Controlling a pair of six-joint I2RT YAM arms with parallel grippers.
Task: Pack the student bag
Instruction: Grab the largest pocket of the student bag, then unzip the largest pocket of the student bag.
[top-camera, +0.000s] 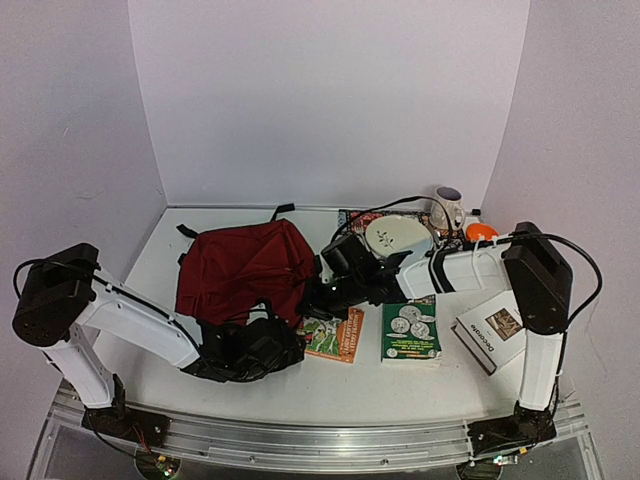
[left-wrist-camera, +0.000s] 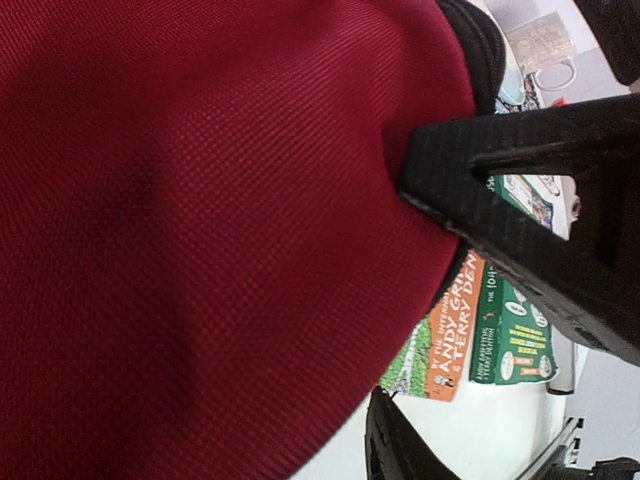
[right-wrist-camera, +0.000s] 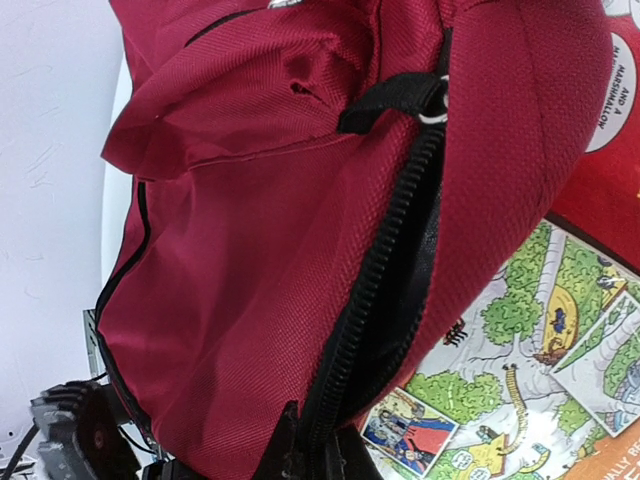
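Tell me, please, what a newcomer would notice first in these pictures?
The large dark red student bag lies crumpled left of centre in the top view, and its red fabric fills both wrist views, with a black zipper running down the right one. The left arm and the right arm both reach to it. To its right lie three books: a comic book, a green book and a white book.

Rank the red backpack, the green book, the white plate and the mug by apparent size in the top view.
Largest: red backpack.
Then green book and white plate, too alike to rank; the plate is partly hidden.
Smallest: mug.
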